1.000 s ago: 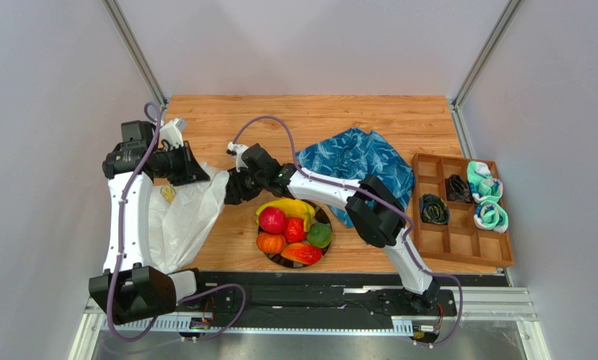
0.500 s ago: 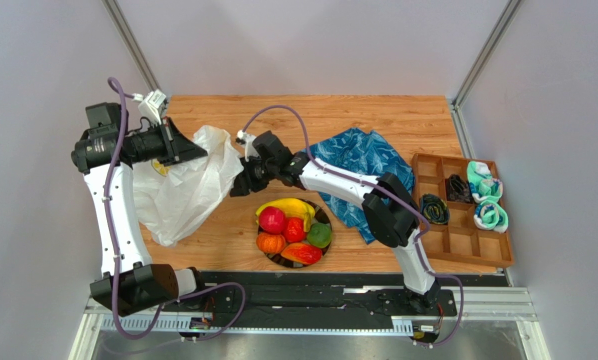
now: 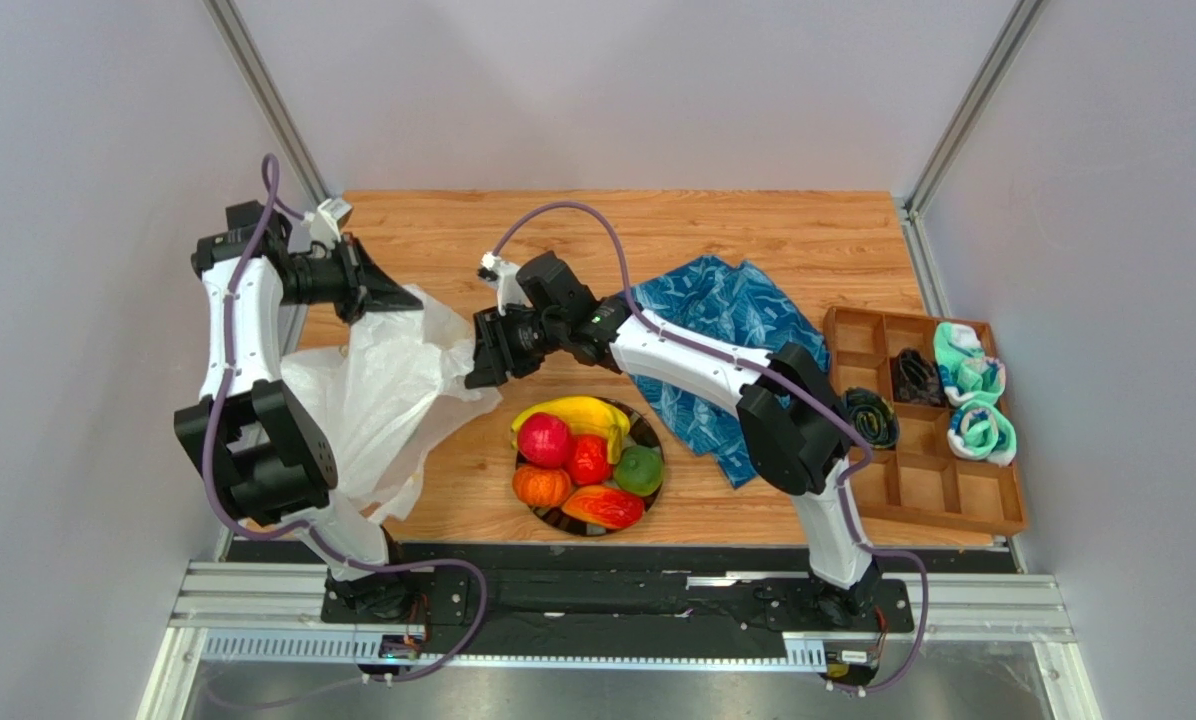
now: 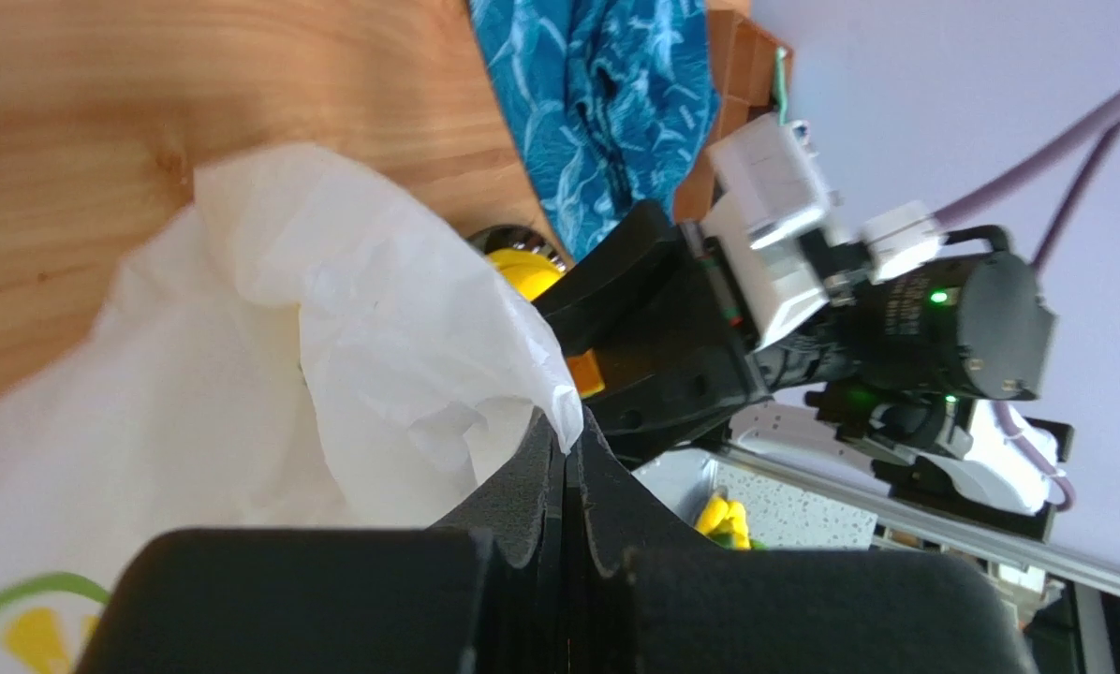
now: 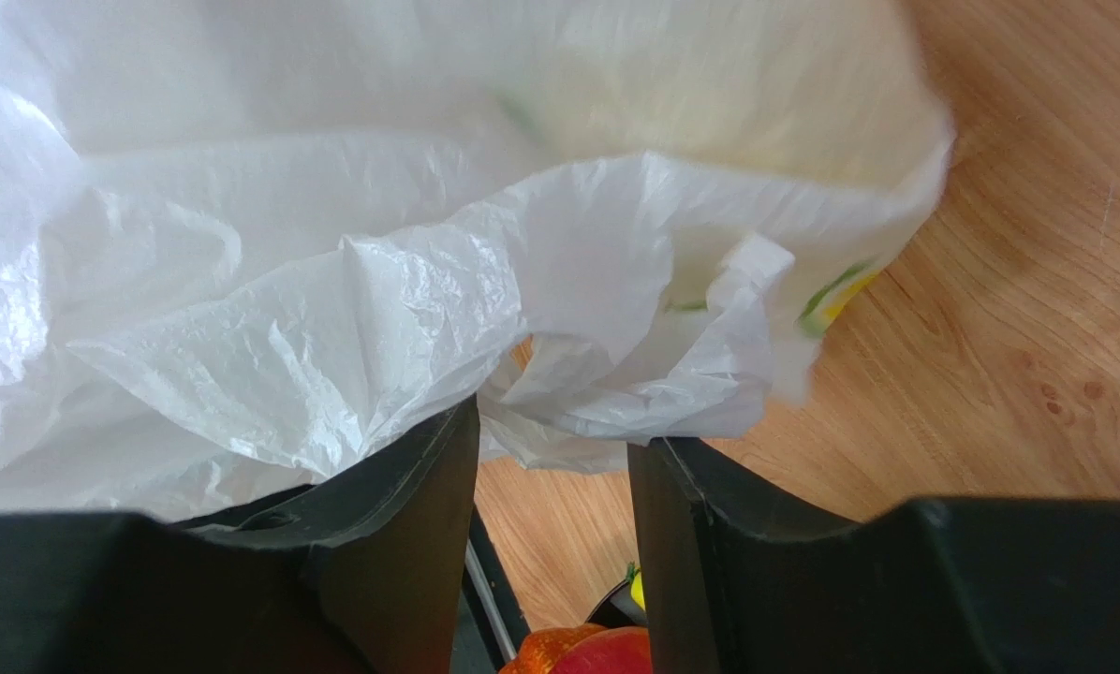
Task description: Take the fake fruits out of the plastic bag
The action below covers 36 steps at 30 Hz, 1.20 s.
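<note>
The plastic bag (image 3: pixel 379 398) is thin, crinkly and translucent, the fruits (image 3: pixel 582 458) glossy plastic, the table (image 3: pixel 709 225) matt grained wood.

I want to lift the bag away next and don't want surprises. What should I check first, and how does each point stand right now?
1. Left tool shut on the bag: ok, it pinches an edge.
2. Right tool gripping the bag: not ok, its fingers stand apart with a fold between them.
3. Fruits on the plate: ok, every one in view lies there.
4. Bag empty: cannot tell, the film is cloudy.
</note>
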Available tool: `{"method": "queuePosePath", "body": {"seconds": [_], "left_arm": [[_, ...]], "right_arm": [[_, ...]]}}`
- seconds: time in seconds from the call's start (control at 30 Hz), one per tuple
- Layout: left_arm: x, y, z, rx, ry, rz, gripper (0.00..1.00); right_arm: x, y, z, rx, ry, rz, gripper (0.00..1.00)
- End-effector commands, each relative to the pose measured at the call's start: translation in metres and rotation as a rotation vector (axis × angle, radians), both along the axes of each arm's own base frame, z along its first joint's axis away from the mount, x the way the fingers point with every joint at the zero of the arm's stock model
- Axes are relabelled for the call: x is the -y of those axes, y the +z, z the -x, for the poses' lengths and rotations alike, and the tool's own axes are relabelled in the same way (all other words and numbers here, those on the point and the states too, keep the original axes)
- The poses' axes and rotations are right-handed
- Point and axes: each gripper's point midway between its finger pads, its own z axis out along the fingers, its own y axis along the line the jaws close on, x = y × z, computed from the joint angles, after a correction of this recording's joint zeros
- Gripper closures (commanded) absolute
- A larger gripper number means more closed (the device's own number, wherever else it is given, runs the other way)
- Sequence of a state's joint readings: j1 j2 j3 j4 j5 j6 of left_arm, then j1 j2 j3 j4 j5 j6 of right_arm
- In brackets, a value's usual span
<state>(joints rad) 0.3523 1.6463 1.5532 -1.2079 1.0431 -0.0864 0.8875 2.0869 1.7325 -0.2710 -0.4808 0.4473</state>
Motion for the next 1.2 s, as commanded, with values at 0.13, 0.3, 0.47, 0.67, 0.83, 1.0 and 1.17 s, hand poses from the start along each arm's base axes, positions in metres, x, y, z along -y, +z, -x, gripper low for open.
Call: {"method": "queuePosePath", "body": {"seconds": [0.13, 0.3, 0.47, 0.67, 0.83, 1.0, 1.17], "left_arm": [[-0.013, -0.042, -0.028, -0.129, 0.067, 0.034, 0.85], [-0.014, -0.057, -0.044, -0.181, 0.058, 0.101, 0.88], [-0.015, -0.059, -0.052, -0.214, 0.073, 0.135, 1.0], [0.002, -0.062, -0.048, -0.308, 0.125, 0.366, 1.0], [0.017, -0.056, -0.033, -0.414, 0.126, 0.57, 1.0], [0.015, -0.047, -0.038, -0.342, 0.126, 0.504, 1.0], [0.006, -0.036, -0.048, -0.259, 0.133, 0.38, 1.0]], "right_arm": [[-0.008, 0.036, 0.015, 0.073, 0.079, -0.095, 0.55], [-0.02, 0.043, 0.029, 0.147, 0.167, -0.11, 0.58], [-0.017, 0.071, 0.023, 0.243, 0.151, -0.105, 0.65], [-0.009, 0.102, 0.042, 0.433, 0.307, -0.135, 0.61], [-0.013, 0.121, 0.045, 0.532, 0.273, -0.115, 0.52], [-0.008, 0.143, 0.051, 0.674, 0.293, -0.123, 0.49], [-0.002, 0.126, 0.077, 0.821, 0.387, -0.017, 0.48]]}}
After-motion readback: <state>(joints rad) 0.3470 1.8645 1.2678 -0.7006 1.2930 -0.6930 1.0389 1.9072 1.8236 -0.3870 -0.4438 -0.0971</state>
